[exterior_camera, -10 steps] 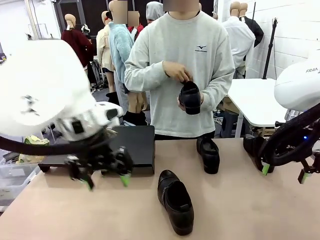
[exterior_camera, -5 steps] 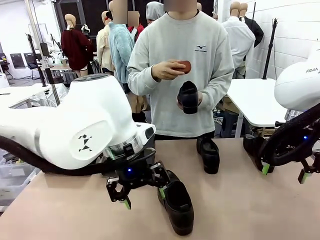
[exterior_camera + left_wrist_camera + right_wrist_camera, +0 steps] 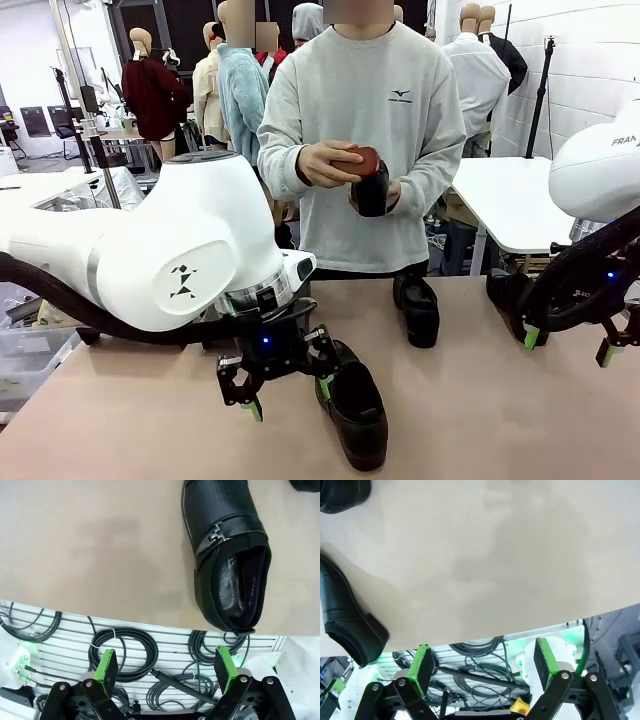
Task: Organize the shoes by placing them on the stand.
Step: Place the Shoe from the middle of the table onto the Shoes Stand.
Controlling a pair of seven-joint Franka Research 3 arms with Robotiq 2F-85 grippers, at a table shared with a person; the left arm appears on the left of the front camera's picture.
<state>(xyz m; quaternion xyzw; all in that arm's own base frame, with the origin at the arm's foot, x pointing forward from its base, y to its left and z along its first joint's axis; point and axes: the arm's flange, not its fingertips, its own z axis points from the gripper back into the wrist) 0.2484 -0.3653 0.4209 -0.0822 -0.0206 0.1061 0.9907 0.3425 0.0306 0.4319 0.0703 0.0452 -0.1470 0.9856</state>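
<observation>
One black shoe lies on the table near the front, toe away from me. My left gripper stands open just to its left, with one green pad at the shoe's side. In the left wrist view the shoe lies ahead of the right-hand finger, not between the pads. A second shoe sits mid-table. A third is at the right, beside my open right gripper. The person holds another shoe. The stand is mostly hidden behind my left arm.
The person stands at the far edge and presses a small red-brown object on the held shoe. In the right wrist view a shoe heel lies at the left over bare table. Bare tabletop spreads at the front right.
My left arm swung right from the stand to the near shoe, then nearly stopped. The person lifted the red-brown object and brought it down onto the held shoe. The right arm stayed still.
</observation>
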